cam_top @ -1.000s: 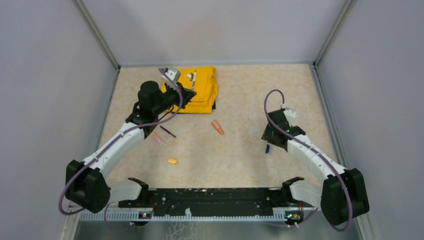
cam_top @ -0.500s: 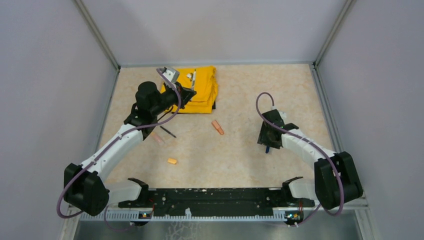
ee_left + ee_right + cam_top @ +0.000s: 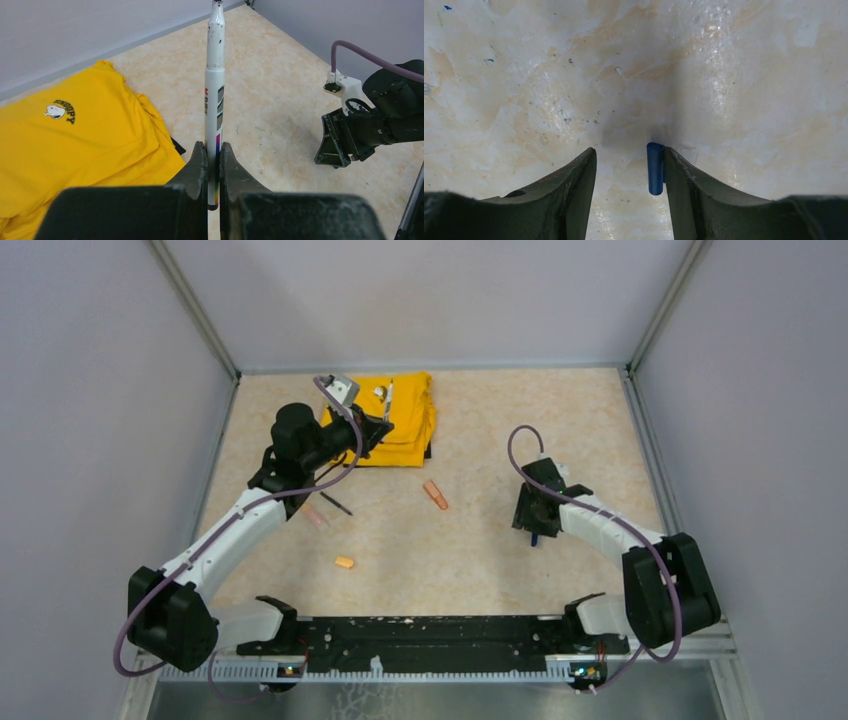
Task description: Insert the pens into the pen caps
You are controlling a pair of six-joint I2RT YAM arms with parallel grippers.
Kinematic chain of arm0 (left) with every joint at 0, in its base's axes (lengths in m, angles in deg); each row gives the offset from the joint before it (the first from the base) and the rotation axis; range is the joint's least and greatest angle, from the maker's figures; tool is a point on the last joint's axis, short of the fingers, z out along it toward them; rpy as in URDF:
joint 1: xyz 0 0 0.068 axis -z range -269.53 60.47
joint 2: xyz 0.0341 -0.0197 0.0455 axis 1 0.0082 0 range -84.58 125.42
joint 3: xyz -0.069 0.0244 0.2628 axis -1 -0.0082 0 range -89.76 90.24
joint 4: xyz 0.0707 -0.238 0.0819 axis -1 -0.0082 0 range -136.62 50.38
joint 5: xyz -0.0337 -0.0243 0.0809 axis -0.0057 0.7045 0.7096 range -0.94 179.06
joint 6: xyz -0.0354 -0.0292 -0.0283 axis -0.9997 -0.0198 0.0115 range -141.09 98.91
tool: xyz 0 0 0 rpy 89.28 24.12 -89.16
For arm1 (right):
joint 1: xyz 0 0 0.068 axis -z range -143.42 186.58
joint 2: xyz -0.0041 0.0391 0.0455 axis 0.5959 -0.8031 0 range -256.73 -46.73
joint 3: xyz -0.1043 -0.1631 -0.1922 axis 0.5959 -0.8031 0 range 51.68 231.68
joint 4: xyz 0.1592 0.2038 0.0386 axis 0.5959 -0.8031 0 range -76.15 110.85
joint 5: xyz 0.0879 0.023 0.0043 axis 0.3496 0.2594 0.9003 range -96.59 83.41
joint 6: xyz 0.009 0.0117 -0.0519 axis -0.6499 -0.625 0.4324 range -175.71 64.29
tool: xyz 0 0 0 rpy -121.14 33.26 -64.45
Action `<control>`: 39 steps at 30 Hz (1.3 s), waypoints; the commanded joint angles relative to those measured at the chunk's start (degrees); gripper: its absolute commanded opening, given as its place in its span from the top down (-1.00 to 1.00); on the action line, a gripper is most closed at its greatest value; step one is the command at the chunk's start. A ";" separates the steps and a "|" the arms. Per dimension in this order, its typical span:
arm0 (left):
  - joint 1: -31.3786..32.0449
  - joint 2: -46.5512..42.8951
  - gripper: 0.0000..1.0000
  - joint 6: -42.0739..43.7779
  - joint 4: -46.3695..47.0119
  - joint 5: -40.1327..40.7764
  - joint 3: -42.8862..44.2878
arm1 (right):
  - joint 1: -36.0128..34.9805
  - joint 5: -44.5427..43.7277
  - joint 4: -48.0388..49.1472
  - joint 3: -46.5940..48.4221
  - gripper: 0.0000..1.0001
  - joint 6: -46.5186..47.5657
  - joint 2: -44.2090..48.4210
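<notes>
Now swung in low over the table (image 3: 524,75), the right fingers (image 3: 579,190) stand open astride the dark blue cap (image 3: 655,168), poised to pinch; the left fingers (image 3: 197,167) grip the white pen (image 3: 215,90) by the yellow shirt (image 3: 75,140).

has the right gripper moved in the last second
Yes. In the top view the right gripper has shifted left, toward the orange marker, and now stands open over the dark blue cap, which lay clear of it before.

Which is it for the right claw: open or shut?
Open. The right gripper has its fingers apart; the blue cap lies beside one finger, unpinched.
</notes>
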 commanded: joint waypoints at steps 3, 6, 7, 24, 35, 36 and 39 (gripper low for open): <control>-0.08 0.08 1.00 0.15 1.36 -1.42 0.12 | 0.56 2.58 2.48 2.74 0.00 0.35 -0.99; -0.08 0.20 1.00 0.07 1.40 -1.69 0.12 | 0.55 3.86 2.58 2.90 0.05 0.63 -1.51; -0.08 0.29 1.00 -0.02 1.39 -1.73 0.16 | 0.56 4.32 2.60 2.99 0.07 0.68 -1.67; -0.13 0.63 1.00 -0.25 1.35 -2.74 0.38 | 0.52 4.92 -3.21 6.65 0.31 5.28 -4.64; -0.17 1.18 1.00 -0.46 1.27 -3.26 0.56 | 0.45 5.47 -5.84 6.88 0.31 7.63 -6.52; -0.17 1.15 1.00 -0.42 1.26 -3.35 0.56 | 0.48 5.72 -5.81 6.80 0.31 7.65 -6.56; -0.18 1.15 1.00 -0.39 1.32 -3.34 0.56 | 0.48 6.19 -6.32 6.77 0.31 7.85 -6.79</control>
